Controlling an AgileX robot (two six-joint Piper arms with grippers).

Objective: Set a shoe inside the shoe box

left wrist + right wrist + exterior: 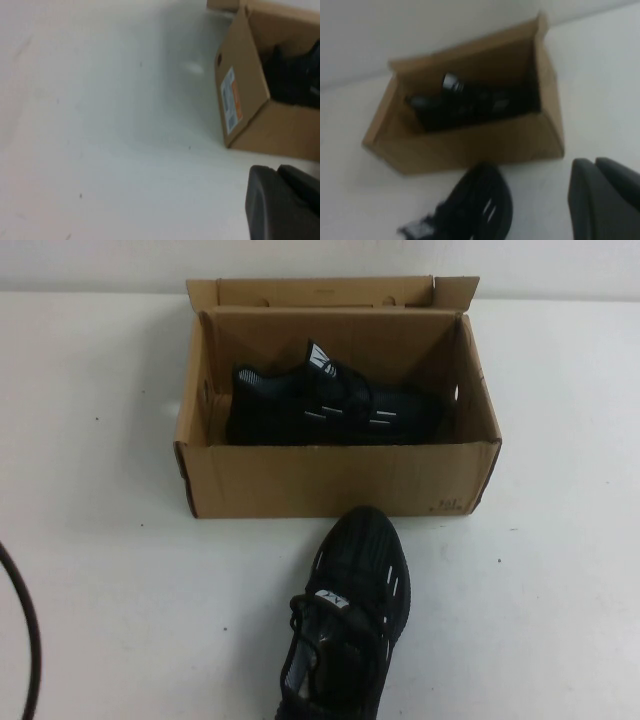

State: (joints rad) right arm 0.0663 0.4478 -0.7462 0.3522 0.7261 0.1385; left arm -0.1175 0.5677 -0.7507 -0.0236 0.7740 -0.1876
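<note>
A brown cardboard shoe box (330,480) stands open at the back middle of the white table, its lid flap standing up behind it. One black shoe (320,405) lies on its side inside the box. A second, matching black shoe (350,620) rests on the table just in front of the box, toe pointing at the front wall. Neither arm shows in the high view. My left gripper (276,170) is shut and empty, high over bare table left of the shoe box (240,75). My right gripper (594,162) is shut and empty, near the outer shoe (475,210).
A dark cable (25,630) curves along the table's front left edge. A white and orange label (231,100) is stuck on the box's left end wall. White table stretches to both sides of the box.
</note>
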